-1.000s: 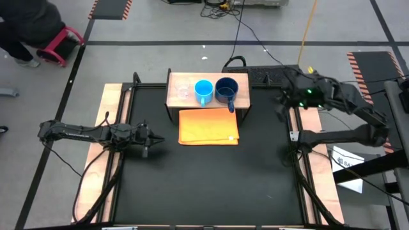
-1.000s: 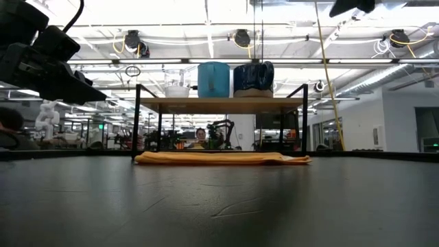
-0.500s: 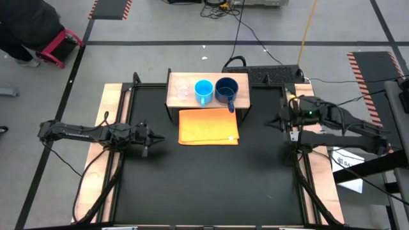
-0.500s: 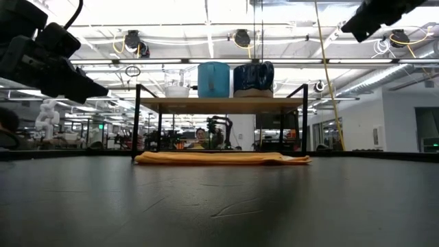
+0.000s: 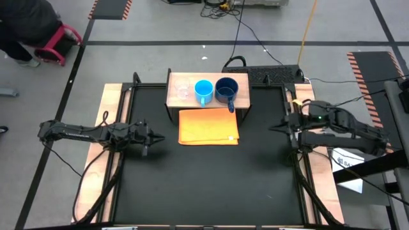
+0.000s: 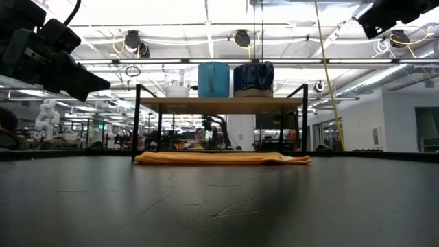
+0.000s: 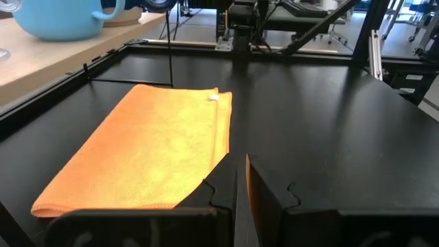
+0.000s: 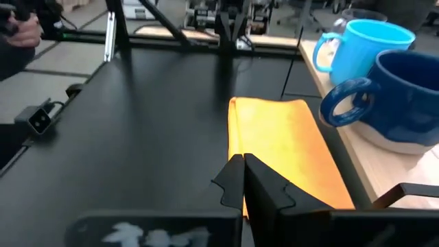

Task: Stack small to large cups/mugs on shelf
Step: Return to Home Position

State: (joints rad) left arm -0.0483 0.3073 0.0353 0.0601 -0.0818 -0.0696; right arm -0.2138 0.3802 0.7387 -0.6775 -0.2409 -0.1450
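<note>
As the cups (image 5: 203, 90) sit small to large on the shelf (image 5: 241, 80), all looks done. Both jaws, at the left and right sides of the tabletop (image 5: 204, 185), are closed and empty.

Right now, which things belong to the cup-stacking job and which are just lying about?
Job: glass cup, light-blue mug, dark-blue mug, all in a row on the shelf; left gripper and right gripper, shut, off to each side.
Lying about: orange cloth, flat in front of the shelf.

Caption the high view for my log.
Clear cup, light-blue mug and dark-blue mug line the shelf; left tool and right tool hover near table edges.
</note>
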